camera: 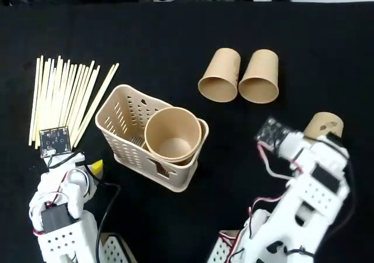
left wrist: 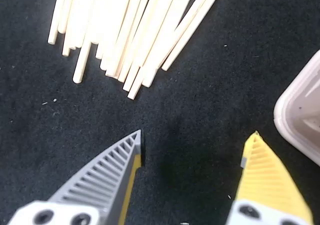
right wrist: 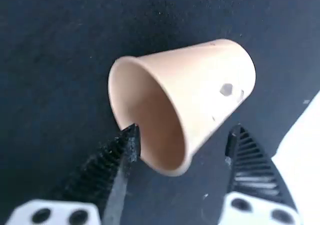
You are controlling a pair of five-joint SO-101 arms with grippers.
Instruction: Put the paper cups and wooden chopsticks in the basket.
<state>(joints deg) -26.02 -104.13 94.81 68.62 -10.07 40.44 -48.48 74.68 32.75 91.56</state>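
Observation:
Several wooden chopsticks lie fanned out at the far left. The cream basket stands mid-table with one paper cup upright inside. Two more paper cups lie on their sides behind it. A fourth cup lies at the right, partly under my right arm. My right gripper is open, its jaws on either side of this cup's rim end. My left gripper is open over bare cloth, just short of the chopstick ends, with the basket's corner beside it.
A black cloth covers the whole table. My left arm stands at the front left, close to the basket's near-left wall. Open cloth lies between the basket and my right arm.

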